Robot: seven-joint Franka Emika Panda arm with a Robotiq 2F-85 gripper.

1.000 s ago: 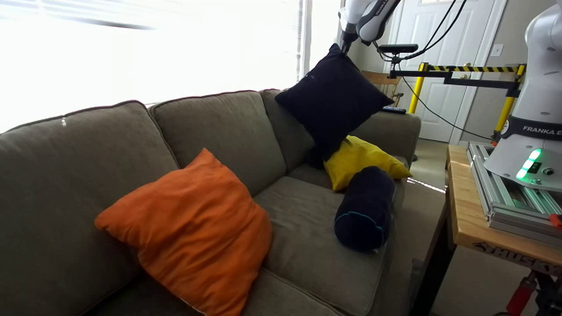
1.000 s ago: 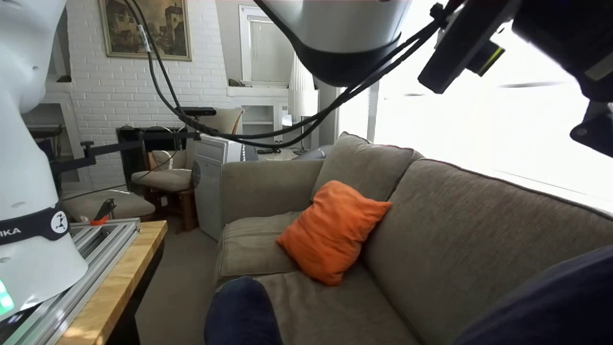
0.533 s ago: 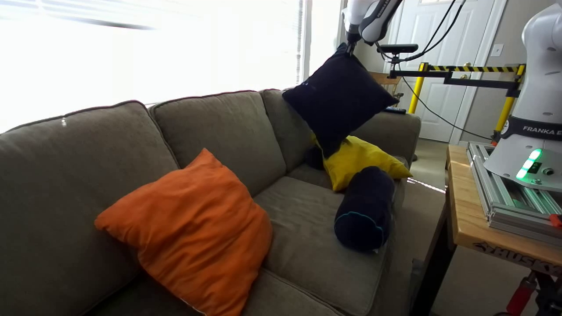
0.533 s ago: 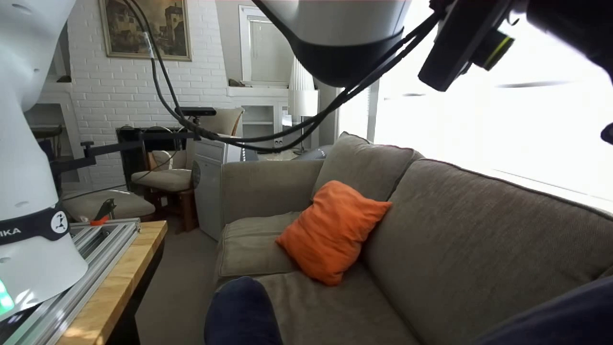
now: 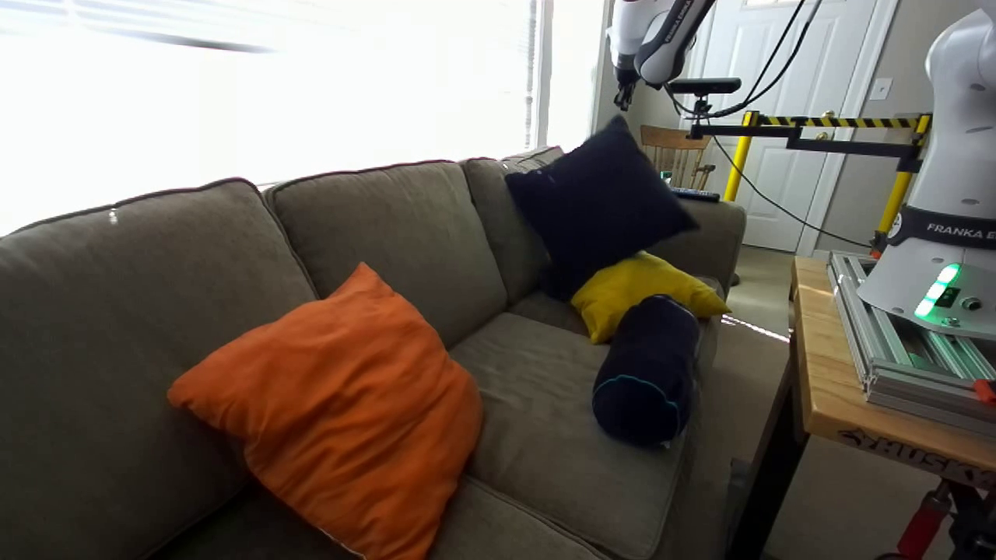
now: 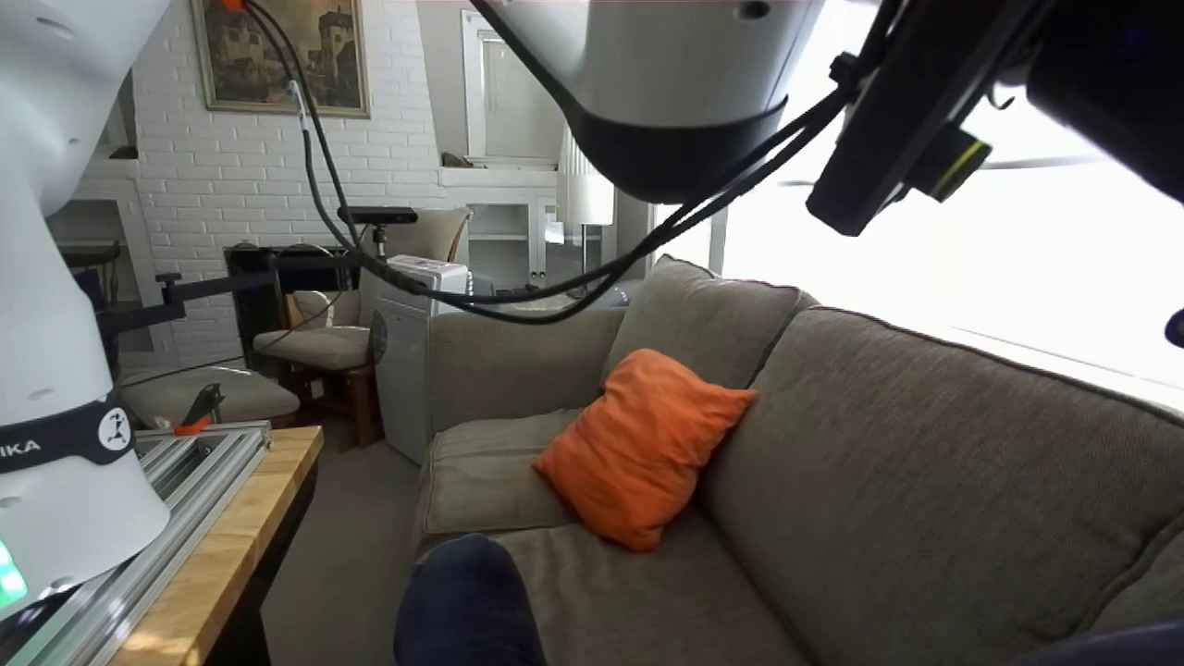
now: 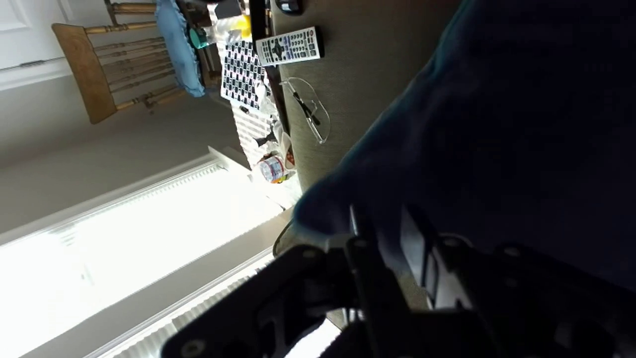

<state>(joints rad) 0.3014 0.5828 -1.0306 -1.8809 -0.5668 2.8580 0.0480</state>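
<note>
Pillow (image 5: 603,198), navy and square, is at six o'clock from my tool (image 5: 622,103) in an exterior view, just below it and apart, over the sofa (image 5: 533,365). Being square it has no long axis; one corner points up towards the tool near twelve o'clock, the opposite one down near seven. What bears its weight I cannot make out. My fingers (image 7: 413,243) stand a little apart with nothing gripped between them; in the wrist view the blurred pillow lies beyond them, spreading mostly towards two o'clock. At five o'clock from the pillow, the yellow cushion (image 5: 650,292) borders its lower edge; whether they touch, I cannot tell. The navy bolster (image 5: 646,381) lies at six o'clock from the yellow cushion, and the orange cushion (image 5: 342,404) rests well apart, at eight o'clock from the pillow.
</note>
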